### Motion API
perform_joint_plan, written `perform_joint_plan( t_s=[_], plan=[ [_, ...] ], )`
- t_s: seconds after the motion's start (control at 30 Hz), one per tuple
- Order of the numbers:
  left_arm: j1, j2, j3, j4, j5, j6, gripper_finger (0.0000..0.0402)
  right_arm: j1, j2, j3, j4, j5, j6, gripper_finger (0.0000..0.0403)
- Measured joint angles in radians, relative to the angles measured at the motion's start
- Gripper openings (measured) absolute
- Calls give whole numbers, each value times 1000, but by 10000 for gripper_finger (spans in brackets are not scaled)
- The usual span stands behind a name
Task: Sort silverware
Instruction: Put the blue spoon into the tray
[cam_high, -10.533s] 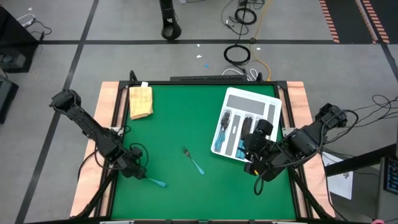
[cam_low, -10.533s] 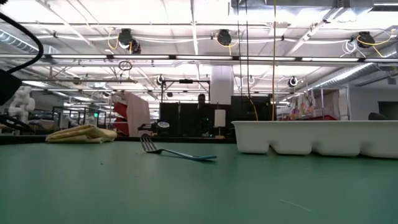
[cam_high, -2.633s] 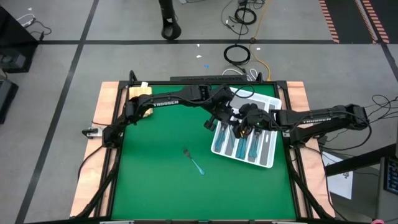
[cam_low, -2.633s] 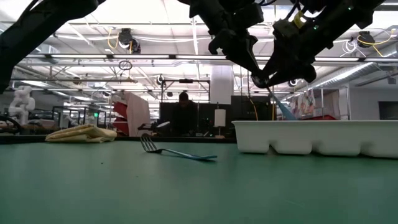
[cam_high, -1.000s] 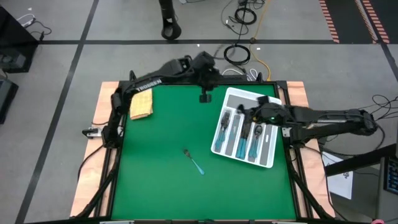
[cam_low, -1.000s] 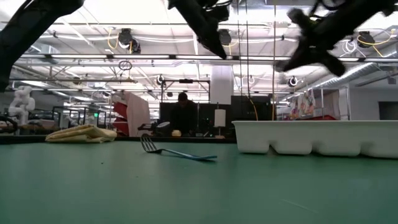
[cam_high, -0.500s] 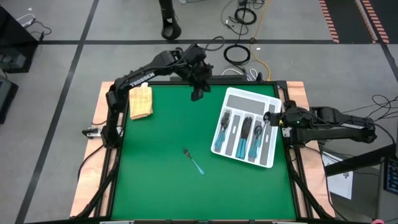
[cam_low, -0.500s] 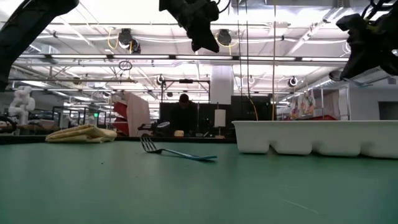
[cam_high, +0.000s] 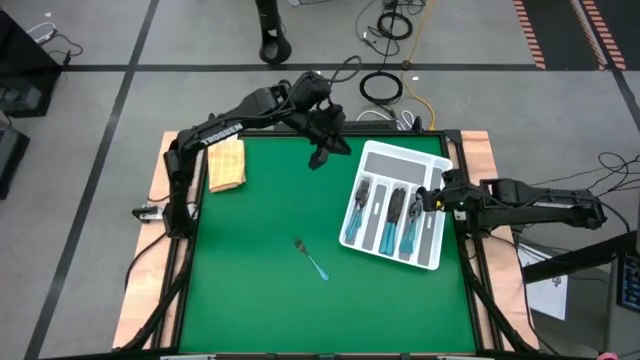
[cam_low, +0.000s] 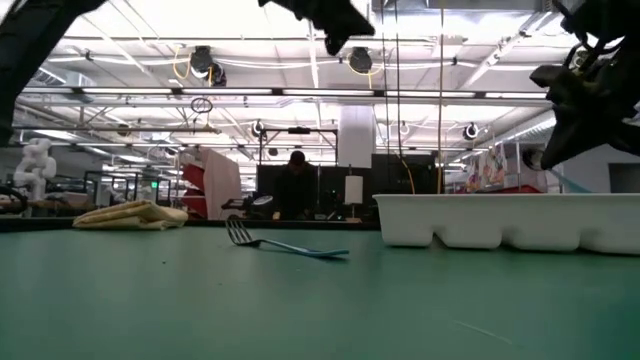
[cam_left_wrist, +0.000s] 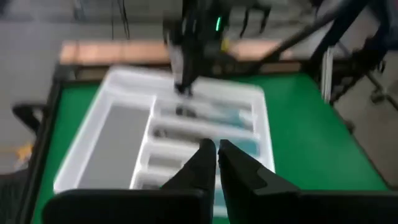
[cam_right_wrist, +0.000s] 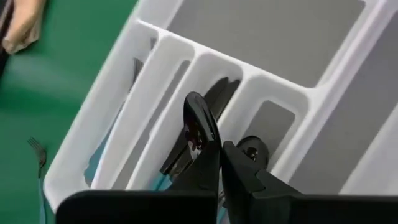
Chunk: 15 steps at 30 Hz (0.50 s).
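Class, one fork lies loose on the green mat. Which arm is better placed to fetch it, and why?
Probably the left. The left gripper hangs empty over the mat's far edge, on the fork's side. The right gripper is over the tray, which lies between it and the fork.

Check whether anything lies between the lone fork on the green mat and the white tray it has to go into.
Nothing visible does. The fork lies alone on the green mat, and the stretch of mat between it and the white tray is bare. The yellow cloth sits off at the far left corner.
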<state>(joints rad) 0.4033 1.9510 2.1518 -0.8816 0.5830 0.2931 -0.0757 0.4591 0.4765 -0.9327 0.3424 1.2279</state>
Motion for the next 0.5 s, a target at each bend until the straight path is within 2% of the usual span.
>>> perform_joint_plan(
  t_s=[0.13, 0.23, 0.33, 0.5],
  plan=[
    [-29, -63, -94, 121, 5, -25, 13, 0, -1, -28, 30, 4, -3, 0],
    [-40, -122, -231, 179, 27, -25, 11, 0, 1, -64, 33, -4, -4, 0],
    [-40, -205, -427, 262, 37, -47, 11, 0, 0, -95, 47, -4, 13, 0],
    [-39, -381, -792, 621, 28, -180, 10, 0, 0, -137, 55, -6, 30, 0]
  ],
)
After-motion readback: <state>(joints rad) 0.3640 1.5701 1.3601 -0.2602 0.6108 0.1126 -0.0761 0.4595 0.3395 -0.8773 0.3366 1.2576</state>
